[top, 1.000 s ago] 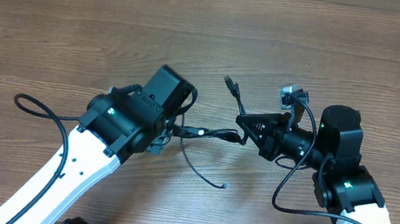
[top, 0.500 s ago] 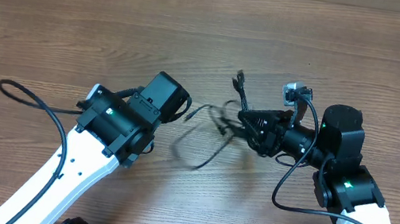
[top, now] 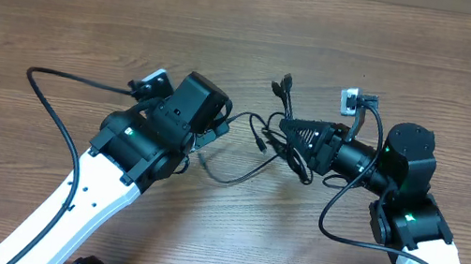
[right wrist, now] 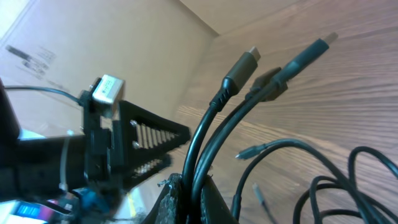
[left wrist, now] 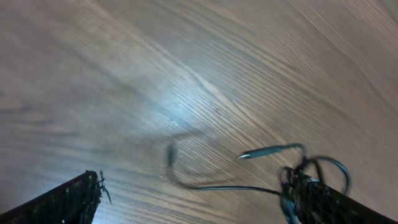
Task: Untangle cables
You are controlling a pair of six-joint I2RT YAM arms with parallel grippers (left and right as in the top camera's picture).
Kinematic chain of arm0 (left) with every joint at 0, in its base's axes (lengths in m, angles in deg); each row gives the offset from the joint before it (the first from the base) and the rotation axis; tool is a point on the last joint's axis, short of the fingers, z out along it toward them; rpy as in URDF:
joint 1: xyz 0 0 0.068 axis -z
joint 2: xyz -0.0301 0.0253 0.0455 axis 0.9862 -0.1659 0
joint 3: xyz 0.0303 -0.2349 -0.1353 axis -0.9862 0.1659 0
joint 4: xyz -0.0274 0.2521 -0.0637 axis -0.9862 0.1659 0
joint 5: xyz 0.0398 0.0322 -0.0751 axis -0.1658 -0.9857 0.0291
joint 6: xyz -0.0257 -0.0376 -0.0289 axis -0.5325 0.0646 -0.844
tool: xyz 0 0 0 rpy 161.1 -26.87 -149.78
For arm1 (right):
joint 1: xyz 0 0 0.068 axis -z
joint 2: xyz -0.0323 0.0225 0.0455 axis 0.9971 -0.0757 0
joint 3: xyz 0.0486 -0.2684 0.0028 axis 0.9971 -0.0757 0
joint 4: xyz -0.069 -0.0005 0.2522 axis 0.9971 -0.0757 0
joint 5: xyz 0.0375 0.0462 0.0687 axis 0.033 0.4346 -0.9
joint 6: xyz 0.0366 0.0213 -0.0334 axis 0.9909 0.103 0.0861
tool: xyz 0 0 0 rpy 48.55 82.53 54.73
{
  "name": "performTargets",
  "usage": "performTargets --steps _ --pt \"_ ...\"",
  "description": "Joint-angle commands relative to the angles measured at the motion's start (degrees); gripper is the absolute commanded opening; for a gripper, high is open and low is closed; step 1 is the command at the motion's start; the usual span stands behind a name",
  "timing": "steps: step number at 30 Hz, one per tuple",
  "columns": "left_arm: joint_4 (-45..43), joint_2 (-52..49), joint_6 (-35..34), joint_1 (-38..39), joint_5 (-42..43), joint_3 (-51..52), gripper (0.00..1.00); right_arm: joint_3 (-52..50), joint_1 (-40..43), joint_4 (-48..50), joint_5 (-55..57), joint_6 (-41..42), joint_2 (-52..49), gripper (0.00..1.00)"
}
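Observation:
The black cables (top: 264,141) are bunched between the two arms, with one loop trailing on the wood below them. My right gripper (top: 286,127) is shut on three cords (right wrist: 211,130) that stand up from its fingers (right wrist: 181,200), their plugs (right wrist: 245,62) pointing away. Further cords curl at the right (right wrist: 323,186). My left gripper (top: 216,132) is open just left of the bunch. In the left wrist view its fingers (left wrist: 65,204) stand far apart over the table. A thin cord (left wrist: 230,187) runs between them, and a silver-tipped plug (left wrist: 249,154) lies beyond.
The wooden table (top: 65,10) stretches all around. The left arm's own thicker wiring (top: 63,84) loops out to the left, and the right arm's wiring (top: 327,227) hangs below its wrist. A cardboard wall (right wrist: 93,37) stands at the far edge.
The left gripper let go of the stretched cord and opened, drew back left, then came back toward the bunch. The right gripper shifted slightly up, cords slack now.

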Motion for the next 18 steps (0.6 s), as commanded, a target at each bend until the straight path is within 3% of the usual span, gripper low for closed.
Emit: performTargets --steps 1,8,12,14,16,17,18 --pt "-3.6 0.9 11.3 0.0 3.7 -0.5 1.00 0.8 -0.1 5.1 -2.9 10.4 0.1 0.04" --pt "-8.3 0.9 12.7 0.0 7.9 -0.5 1.00 0.8 -0.1 15.4 -5.5 21.6 0.1 0.04" --pt "-15.0 0.9 20.2 0.0 13.7 -0.5 1.00 0.8 -0.1 17.8 -5.4 23.7 0.1 0.04" --pt "-14.6 0.9 17.2 -0.2 13.9 -0.5 0.81 0.8 -0.1 17.8 -5.4 23.7 0.1 0.04" --pt "-10.8 0.9 3.3 -1.3 16.7 -0.5 0.68 0.8 -0.1 17.8 -5.4 23.7 0.1 0.04" --pt "-9.7 0.9 -0.9 -1.6 17.9 -0.5 0.73 0.8 -0.1 17.9 -5.4 23.7 0.1 0.04" --pt "-7.9 0.9 -8.8 -2.4 20.8 -0.5 0.84 0.8 -0.1 18.1 -5.4 23.7 0.1 0.04"
